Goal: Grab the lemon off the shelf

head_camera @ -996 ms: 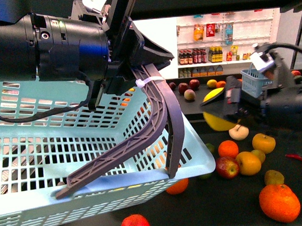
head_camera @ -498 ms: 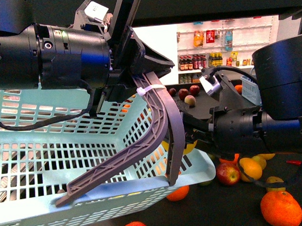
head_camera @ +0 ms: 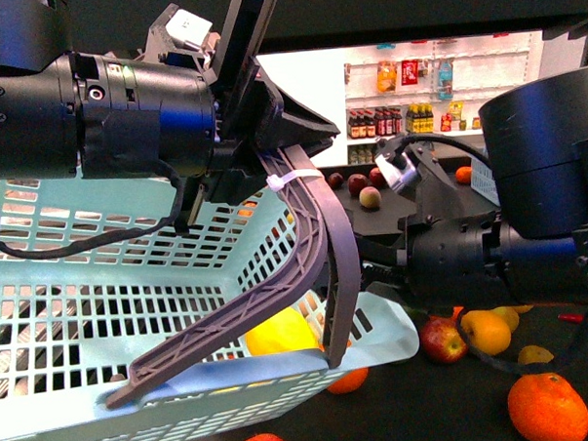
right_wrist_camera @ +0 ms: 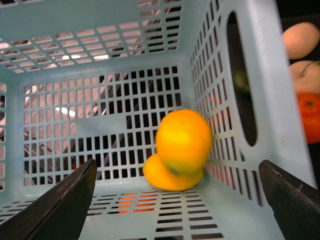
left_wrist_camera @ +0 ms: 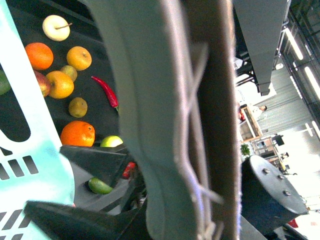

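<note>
Your lemon has dropped into the basket. Your right jaws hang open over it; your left jaws grip its handle.

Two glossy black cylindrical arms: the left arm carries a white plastic block and looping black cable; the right arm ends in matte black wedge-shaped fingers

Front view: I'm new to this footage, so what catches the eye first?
A big pale blue basket fills the left, hung by its grey handle from the left gripper. A yellow lemon shows inside by its right wall, below the open right gripper. An orange and an apple lie on the black shelf at right.
</note>
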